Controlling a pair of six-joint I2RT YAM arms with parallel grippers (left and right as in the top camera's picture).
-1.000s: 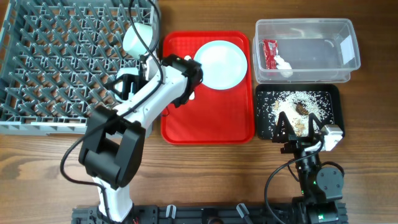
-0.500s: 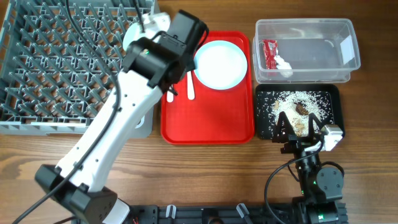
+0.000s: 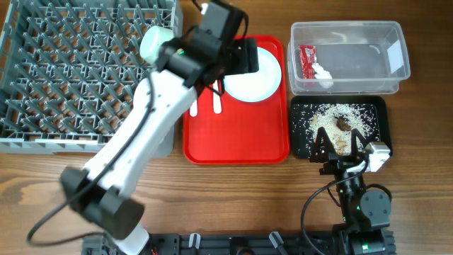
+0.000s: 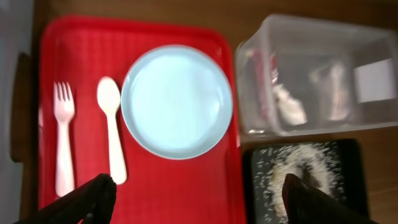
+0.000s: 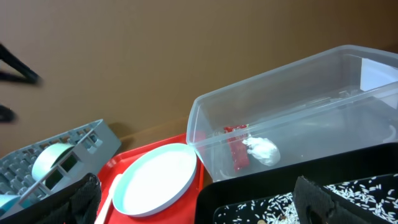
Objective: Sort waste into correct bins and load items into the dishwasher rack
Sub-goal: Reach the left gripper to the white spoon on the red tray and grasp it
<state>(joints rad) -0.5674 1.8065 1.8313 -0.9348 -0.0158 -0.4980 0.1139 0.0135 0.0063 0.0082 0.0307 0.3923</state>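
My left gripper (image 3: pixel 246 57) is open and empty, hovering over the pale blue plate (image 3: pixel 256 79) on the red tray (image 3: pixel 241 142). In the left wrist view its open fingers (image 4: pixel 199 200) frame the plate (image 4: pixel 177 101), with the white fork (image 4: pixel 62 143) and spoon (image 4: pixel 112 134) to the left. My right gripper (image 3: pixel 347 147) is open and empty at the near edge of the black tray (image 3: pixel 375 117), which holds rice and brown scraps (image 3: pixel 341 124). The clear tub (image 3: pixel 386 35) holds the red-and-white wrapper (image 3: pixel 306 60). A pale blue bowl (image 3: pixel 154 44) sits in the grey rack (image 3: pixel 56 71). The yellow cup is out of view.
The left arm stretches diagonally from the bottom left across the rack's right corner to the red tray. A white crumpled wad (image 3: pixel 323 75) lies by the wrapper in the tub. The right wrist view shows the plate (image 5: pixel 158 177), tub (image 5: pixel 292 118) and rack (image 5: pixel 93 138).
My left arm has risen from the rack's right edge and swung right, so its gripper is now over the plate. The right arm has not moved.
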